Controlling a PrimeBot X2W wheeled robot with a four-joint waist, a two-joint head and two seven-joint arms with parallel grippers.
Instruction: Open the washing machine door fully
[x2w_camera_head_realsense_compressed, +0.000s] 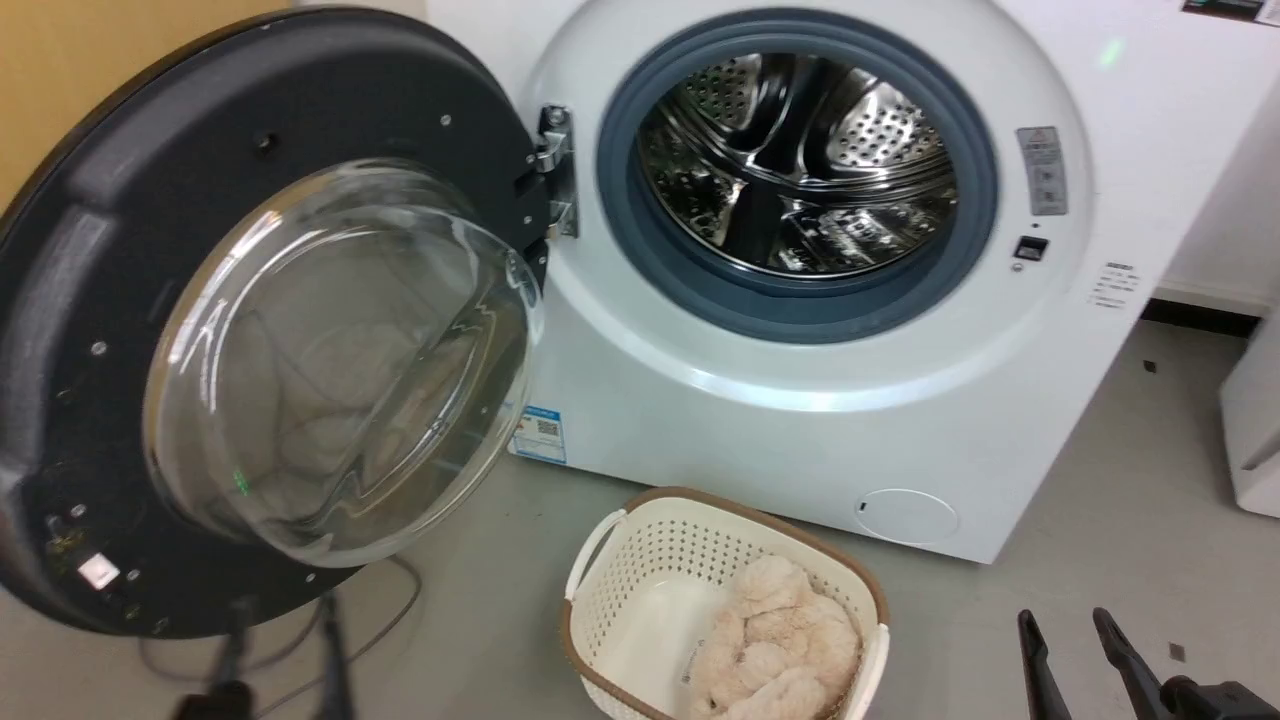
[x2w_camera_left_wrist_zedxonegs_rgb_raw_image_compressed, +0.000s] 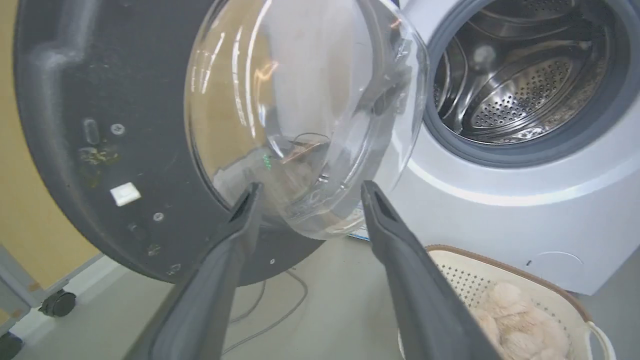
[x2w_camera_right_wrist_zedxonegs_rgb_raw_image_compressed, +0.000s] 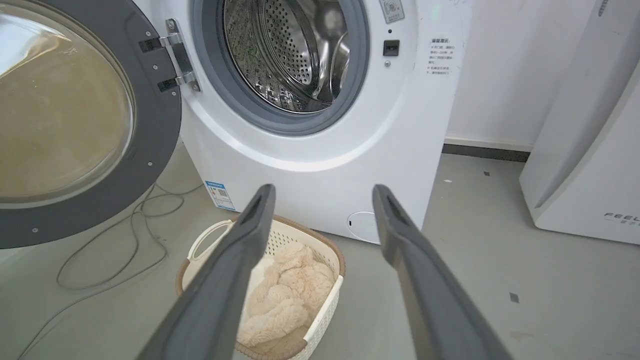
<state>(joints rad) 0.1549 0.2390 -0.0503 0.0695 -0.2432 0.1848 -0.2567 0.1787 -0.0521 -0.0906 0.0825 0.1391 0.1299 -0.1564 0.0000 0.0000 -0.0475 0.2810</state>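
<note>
The washing machine door is swung out to the left on its metal hinge, its inner side and bulging glass window facing me. The steel drum is exposed. My left gripper is blurred at the lower left, below the door's bottom edge. In the left wrist view that gripper is open, its tips just short of the glass bowl and holding nothing. My right gripper is open and low at the right, over the floor; its wrist view shows it apart from the door.
A white laundry basket with beige plush fabric sits on the floor before the machine. A cable trails under the door. A white appliance stands to the right. A caster wheel is by the yellow wall.
</note>
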